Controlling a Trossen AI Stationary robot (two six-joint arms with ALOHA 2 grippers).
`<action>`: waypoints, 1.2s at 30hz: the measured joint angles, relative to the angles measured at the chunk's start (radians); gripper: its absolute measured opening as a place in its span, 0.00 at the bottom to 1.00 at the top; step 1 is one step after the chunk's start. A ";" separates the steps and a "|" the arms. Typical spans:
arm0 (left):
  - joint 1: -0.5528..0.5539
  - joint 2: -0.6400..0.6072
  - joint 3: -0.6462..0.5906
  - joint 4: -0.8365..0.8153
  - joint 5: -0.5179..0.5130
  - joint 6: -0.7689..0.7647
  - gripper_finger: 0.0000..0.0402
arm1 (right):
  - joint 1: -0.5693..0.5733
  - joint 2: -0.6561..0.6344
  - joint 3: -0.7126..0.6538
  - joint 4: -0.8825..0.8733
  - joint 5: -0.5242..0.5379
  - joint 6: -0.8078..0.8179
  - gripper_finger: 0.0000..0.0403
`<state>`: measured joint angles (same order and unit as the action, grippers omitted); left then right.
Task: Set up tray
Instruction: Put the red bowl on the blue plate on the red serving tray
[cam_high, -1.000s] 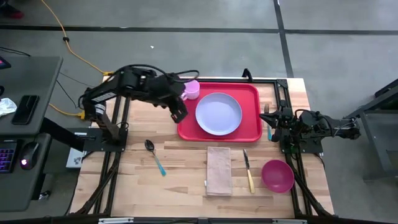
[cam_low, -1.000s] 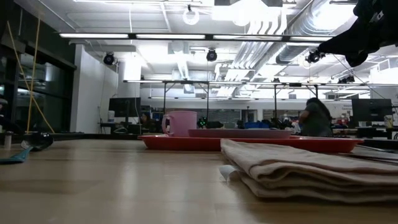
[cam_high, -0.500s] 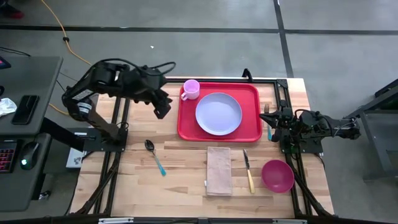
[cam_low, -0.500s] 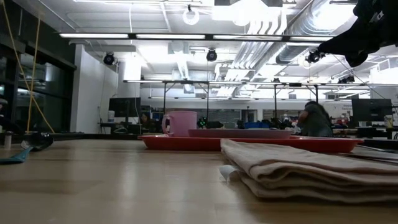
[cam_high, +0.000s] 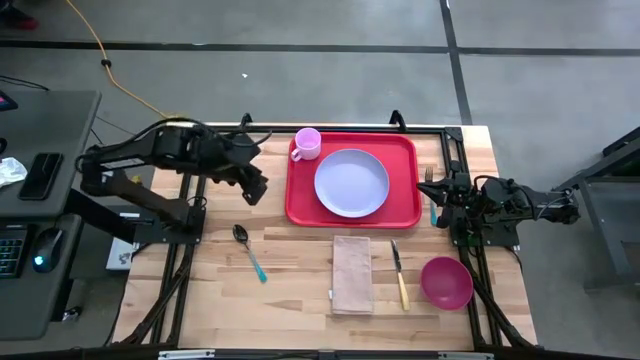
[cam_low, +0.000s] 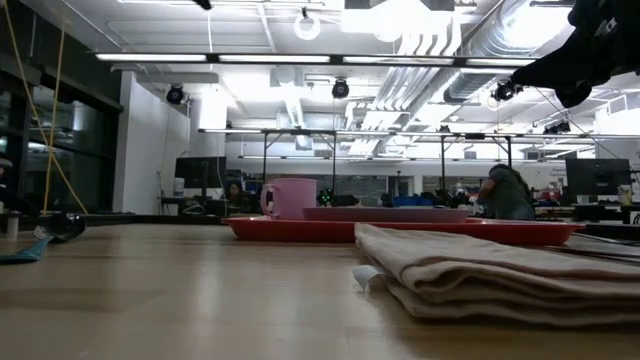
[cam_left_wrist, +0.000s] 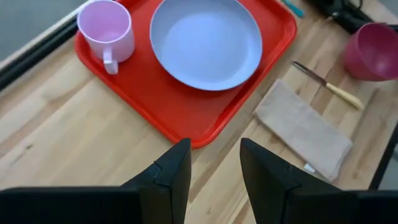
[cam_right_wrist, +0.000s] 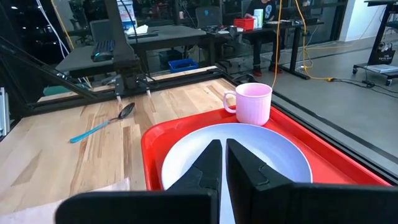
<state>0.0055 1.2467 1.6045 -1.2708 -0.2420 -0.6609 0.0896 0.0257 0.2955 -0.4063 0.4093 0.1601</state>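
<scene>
High view: spoon (cam_high: 247, 250) left of tray (cam_high: 402, 212); low view hides it

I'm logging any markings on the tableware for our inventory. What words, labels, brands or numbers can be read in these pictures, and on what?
None can be read.
The tray, pink mug, plate, napkin, knife, spoon and bowl show no print.
Background monitors in the low view: too small to read.

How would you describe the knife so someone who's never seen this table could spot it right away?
Start at the red tray, then look just off its near right corner. The knife lies flat between the tan napkin and the magenta bowl. Its pale yellow handle and dark blade differ from the blue-handled spoon across the table.
</scene>
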 joint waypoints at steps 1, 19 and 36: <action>0.000 -0.024 -0.036 0.028 0.003 -0.007 0.41 | 0.000 0.000 0.000 0.000 0.001 0.000 0.00; -0.007 -0.184 -0.503 0.331 0.144 -0.108 0.41 | 0.000 0.000 0.000 0.000 0.008 0.051 0.00; -0.334 -0.238 -0.692 0.417 -0.049 -0.299 0.41 | 0.000 0.000 0.000 -0.035 0.053 0.041 0.00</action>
<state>-0.3286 1.0084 0.9125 -0.8535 -0.2912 -0.9604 0.0895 0.0261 0.2955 -0.4412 0.4625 0.2008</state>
